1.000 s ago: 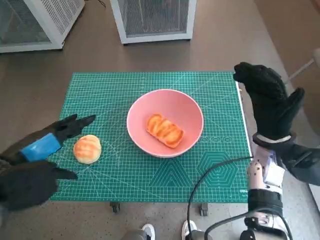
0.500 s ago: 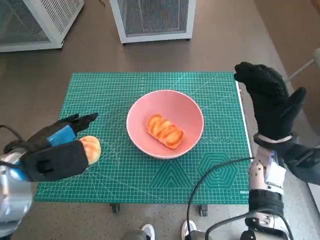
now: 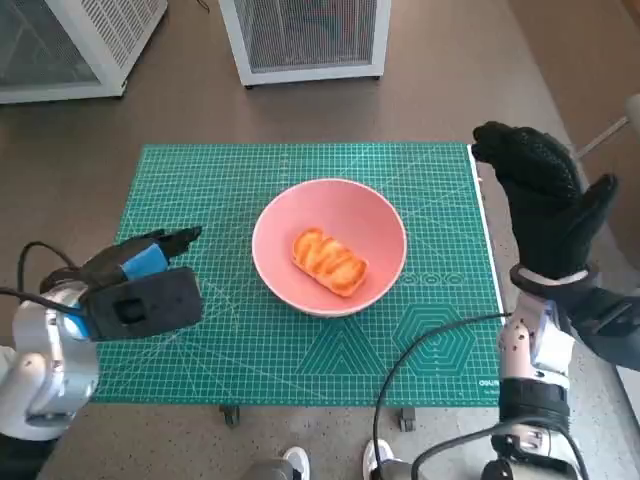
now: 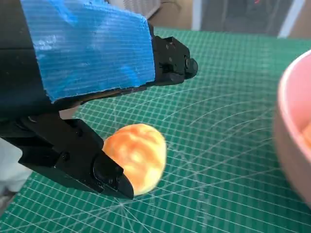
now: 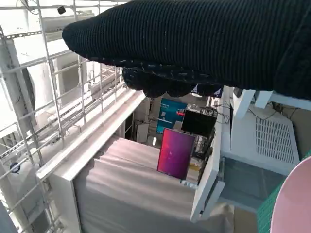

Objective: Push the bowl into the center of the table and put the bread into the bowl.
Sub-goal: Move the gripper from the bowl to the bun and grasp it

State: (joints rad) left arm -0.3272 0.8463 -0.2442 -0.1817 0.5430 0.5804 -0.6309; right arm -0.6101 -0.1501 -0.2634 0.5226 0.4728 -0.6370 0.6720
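The pink bowl (image 3: 372, 215) stands in the middle of the green mat (image 3: 440, 190) with a long glazed bread (image 3: 330, 262) lying inside it. A round bun (image 4: 138, 155) sits on the mat to the bowl's left, hidden in the head view under my left hand (image 3: 140, 290). In the left wrist view the fingers (image 4: 172, 60) reach past the bun's far side and the thumb (image 4: 104, 172) lies at its near edge, not closed on it. The bowl's rim (image 4: 291, 116) shows close by. My right hand (image 3: 540, 200) is raised, spread and empty, over the mat's right edge.
Two white mesh cabinets (image 3: 310, 35) (image 3: 70, 45) stand on the floor behind the table. A black cable (image 3: 420, 350) loops over the mat's front right corner. Shoes (image 3: 295, 462) show below the table's front edge.
My left hand has swung in over the round bun, which is now hidden under it in the head view. The bowl, the bread in it and my right hand have stayed put.
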